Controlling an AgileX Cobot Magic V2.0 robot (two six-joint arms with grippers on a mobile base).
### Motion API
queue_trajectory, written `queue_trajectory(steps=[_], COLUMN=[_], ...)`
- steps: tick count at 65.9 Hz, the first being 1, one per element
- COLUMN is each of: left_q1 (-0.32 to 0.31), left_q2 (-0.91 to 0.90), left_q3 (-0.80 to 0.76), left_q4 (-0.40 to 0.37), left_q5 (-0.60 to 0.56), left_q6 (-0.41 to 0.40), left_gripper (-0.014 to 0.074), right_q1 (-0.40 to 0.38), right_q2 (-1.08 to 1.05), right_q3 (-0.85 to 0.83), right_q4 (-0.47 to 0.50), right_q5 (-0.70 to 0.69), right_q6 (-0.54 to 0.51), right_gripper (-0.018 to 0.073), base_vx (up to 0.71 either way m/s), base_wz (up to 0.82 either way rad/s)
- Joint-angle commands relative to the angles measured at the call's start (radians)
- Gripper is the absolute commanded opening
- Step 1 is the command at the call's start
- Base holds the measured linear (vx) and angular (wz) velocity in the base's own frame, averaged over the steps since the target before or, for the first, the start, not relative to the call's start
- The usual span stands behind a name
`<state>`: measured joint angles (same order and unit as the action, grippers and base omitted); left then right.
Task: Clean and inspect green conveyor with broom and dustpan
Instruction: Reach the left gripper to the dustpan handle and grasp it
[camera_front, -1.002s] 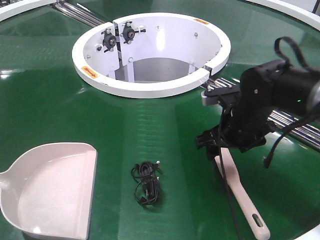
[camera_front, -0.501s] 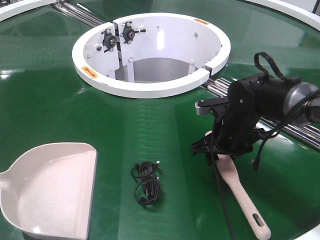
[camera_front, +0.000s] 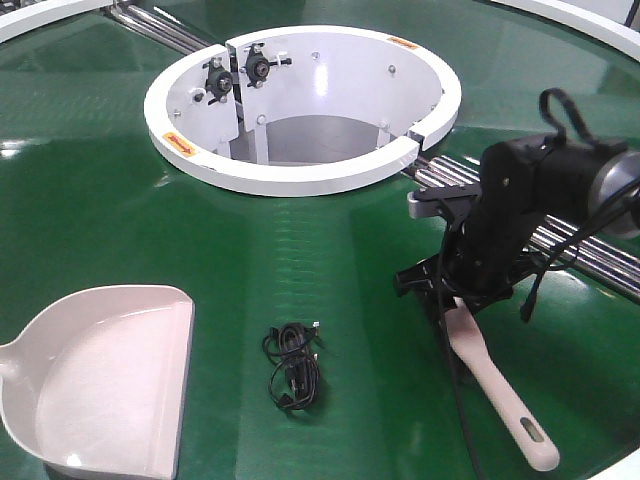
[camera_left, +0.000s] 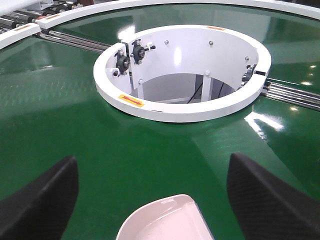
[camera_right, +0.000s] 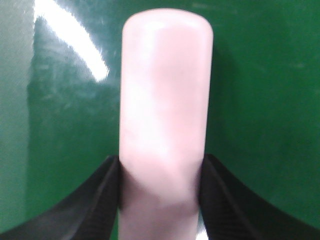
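- Conveyor (camera_front: 100, 200): smooth, glossy green belt, mirroring light.
- Ring (camera_front: 300, 180): white, smooth, semi-gloss.
- Rollers (camera_front: 165, 30) behind ring: bright polished metal.
- Dustpan (camera_front: 110, 380): beige plastic, faint sheen.
- Broom (camera_front: 495, 385): same smooth beige plastic.

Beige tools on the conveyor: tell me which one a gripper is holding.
The slim broom on the right: the right gripper is shut on it near its rounded end. The broad dustpan at left lies ungripped on the green conveyor.

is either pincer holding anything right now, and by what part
The right pincer grips the broom by its slim, rounded end. The left pincer is open, holding nothing.
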<state>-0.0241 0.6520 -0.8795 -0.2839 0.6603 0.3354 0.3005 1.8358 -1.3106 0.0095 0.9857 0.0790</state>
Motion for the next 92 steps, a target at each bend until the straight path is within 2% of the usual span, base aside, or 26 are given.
queue_trajectory(steps=[1, 19, 35, 39, 46, 53, 56, 58, 62, 67, 79, 87, 92], left_q1=[0.000, 0.000, 0.000, 0.000, 0.000, 0.000, 0.000, 0.000, 0.000, 0.000, 0.000, 0.000, 0.000], left_q2=[0.007, 0.007, 0.007, 0.007, 0.007, 0.007, 0.007, 0.007, 0.007, 0.007, 0.007, 0.007, 0.007], left_q3=[-0.032, -0.032, -0.032, -0.032, -0.032, -0.032, -0.032, -0.032, -0.032, -0.032, -0.034, -0.035, -0.035], left_q4=[-0.013, -0.013, -0.011, -0.003, 0.034, 0.084, 0.111, 0.127, 0.151, 0.175, 0.182, 0.181, 0.180], left_q5=[-0.061, -0.061, -0.049, -0.024, 0.038, 0.121, 0.160, 0.181, 0.215, 0.219, 0.193, 0.191, 0.191], left_q6=[0.000, 0.000, 0.006, 0.050, 0.237, 0.522, 0.694, 0.777, 0.933, 1.072, 1.246, 1.406, 1.447], left_gripper=[0.0560, 0.0560, 0.0560, 0.0558, 0.0558, 0.0558, 0.0558, 0.0558, 0.0558, 0.0558, 0.0550, 0.0503, 0.0467], right_q1=[-0.017, -0.017, -0.017, -0.017, -0.017, -0.017, -0.017, -0.017, -0.017, -0.017, -0.017, -0.017, -0.017], right_q2=[-0.074, -0.138, -0.141, -0.141, -0.141, -0.141, -0.141, -0.141, -0.141, -0.141, -0.141, -0.141, -0.141], right_q3=[-0.057, -0.082, -0.082, -0.082, -0.082, -0.082, -0.082, -0.082, -0.082, -0.082, -0.082, -0.082, -0.082], right_q4=[0.047, 0.045, 0.045, 0.045, 0.044, 0.044, 0.044, 0.044, 0.044, 0.044, 0.044, 0.044, 0.044], right_q5=[0.065, 0.215, 0.231, 0.236, 0.236, 0.236, 0.236, 0.236, 0.236, 0.236, 0.236, 0.236, 0.237], right_q6=[-0.048, -0.054, -0.035, -0.035, -0.035, -0.035, -0.035, -0.035, -0.035, -0.035, -0.035, -0.035, -0.035], right_gripper=[-0.0010, -0.0010, -0.0010, -0.0010, -0.0010, -0.0010, -0.0010, -0.0010, -0.0010, -0.0010, -0.0010, -0.0010, -0.0010], base_vx=[0.00, 0.00, 0.00, 0.00, 0.00, 0.00, 0.00, 0.00, 0.00, 0.00, 0.00, 0.00, 0.00], base_wz=[0.00, 0.00, 0.00, 0.00, 0.00, 0.00, 0.00, 0.00, 0.00, 0.00, 0.00, 0.00, 0.00])
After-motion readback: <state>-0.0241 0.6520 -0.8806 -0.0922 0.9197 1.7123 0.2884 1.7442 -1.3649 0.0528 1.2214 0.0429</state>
